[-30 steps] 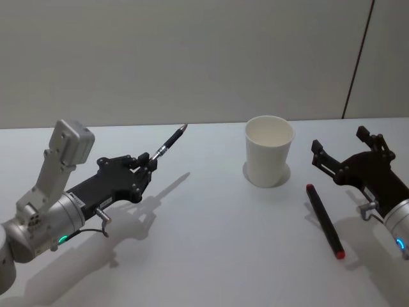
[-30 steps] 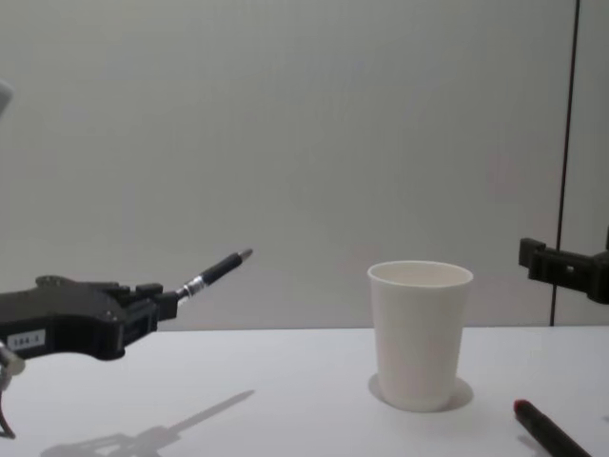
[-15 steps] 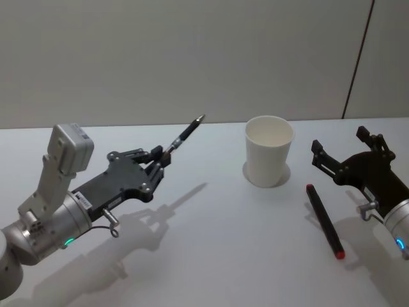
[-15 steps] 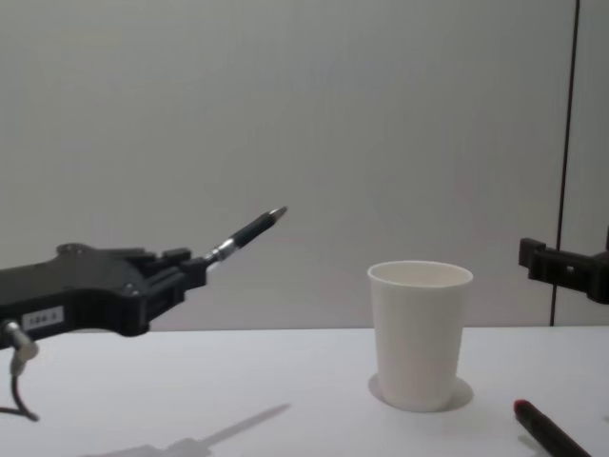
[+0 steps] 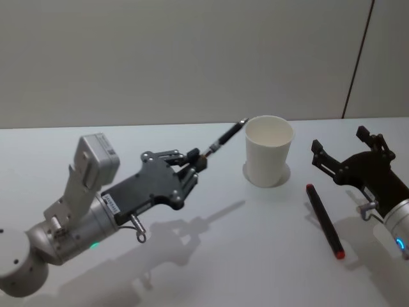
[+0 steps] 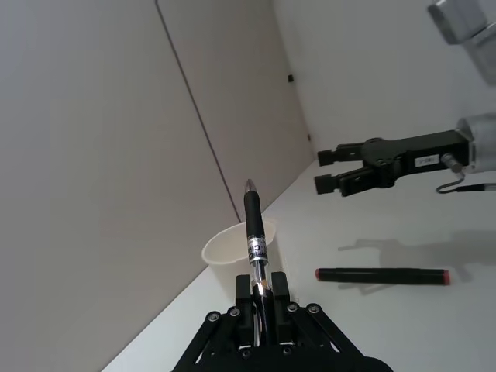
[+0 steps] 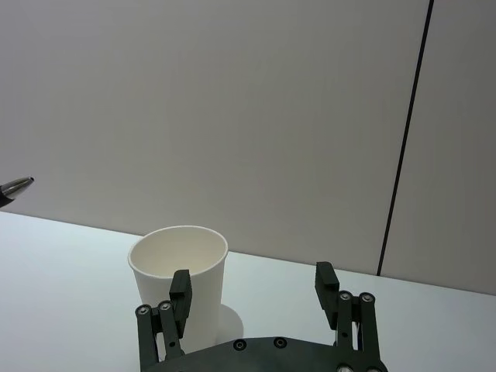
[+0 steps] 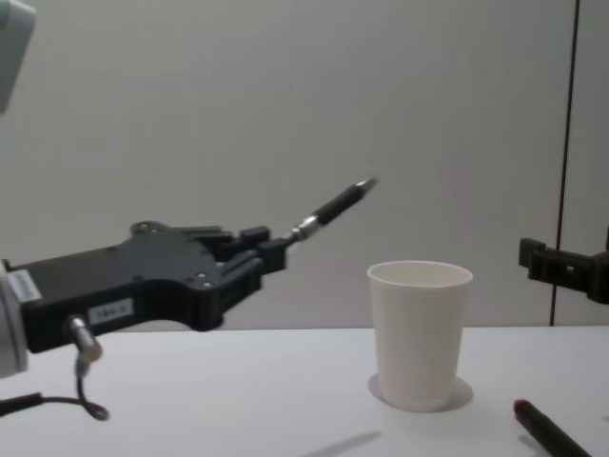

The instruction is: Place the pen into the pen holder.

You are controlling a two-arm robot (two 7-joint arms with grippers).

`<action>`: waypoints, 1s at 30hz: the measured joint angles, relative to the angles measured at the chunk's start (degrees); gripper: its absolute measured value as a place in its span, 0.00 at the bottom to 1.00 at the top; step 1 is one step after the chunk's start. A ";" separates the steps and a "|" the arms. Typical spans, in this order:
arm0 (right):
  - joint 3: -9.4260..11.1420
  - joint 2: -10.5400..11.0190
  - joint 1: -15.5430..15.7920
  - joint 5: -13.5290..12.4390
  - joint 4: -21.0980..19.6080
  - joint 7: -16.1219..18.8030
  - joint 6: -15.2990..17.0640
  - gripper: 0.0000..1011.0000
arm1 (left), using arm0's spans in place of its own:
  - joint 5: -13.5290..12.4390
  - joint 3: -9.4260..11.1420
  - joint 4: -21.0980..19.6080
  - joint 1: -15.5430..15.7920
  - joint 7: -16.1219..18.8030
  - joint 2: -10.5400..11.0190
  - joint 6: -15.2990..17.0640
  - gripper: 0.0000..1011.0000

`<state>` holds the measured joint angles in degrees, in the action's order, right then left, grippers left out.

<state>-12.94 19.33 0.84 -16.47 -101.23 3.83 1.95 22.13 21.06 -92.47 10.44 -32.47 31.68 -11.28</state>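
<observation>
Pen (image 5: 223, 136) aloft near pen holder (image 5: 268, 160), over white table (image 5: 255, 256), grey wall (image 5: 160, 57) behind.

Pen (image 5: 225, 136): black, silver band near the grip, silver tip. Paper cup (image 5: 269, 153): plain white, no print. Marker (image 5: 324, 219): black barrel, red at both ends. Left end effector (image 5: 195, 164) and right end effector (image 5: 339, 142): matte black. Left arm (image 5: 67, 224): silver-grey, small green light. Tabletop (image 5: 255, 275): white. Wall (image 5: 160, 57): pale grey, one dark vertical line.
</observation>
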 joint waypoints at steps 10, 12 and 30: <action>0.00 0.00 0.00 0.00 0.00 0.00 0.00 0.99 | -1.48 1.63 0.16 0.22 -2.46 -1.87 -3.65 0.15; 0.00 0.00 0.00 0.00 0.00 0.00 0.00 0.99 | -1.68 1.94 0.17 0.22 -2.87 -2.22 -4.41 0.15; 0.00 0.00 0.00 0.00 0.00 0.00 0.00 0.99 | -1.09 3.40 0.31 -0.15 -4.47 -3.92 -9.48 0.15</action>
<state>-12.94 19.33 0.84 -16.47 -101.23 3.83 1.95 21.04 24.46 -92.16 10.29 -36.93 27.75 -20.76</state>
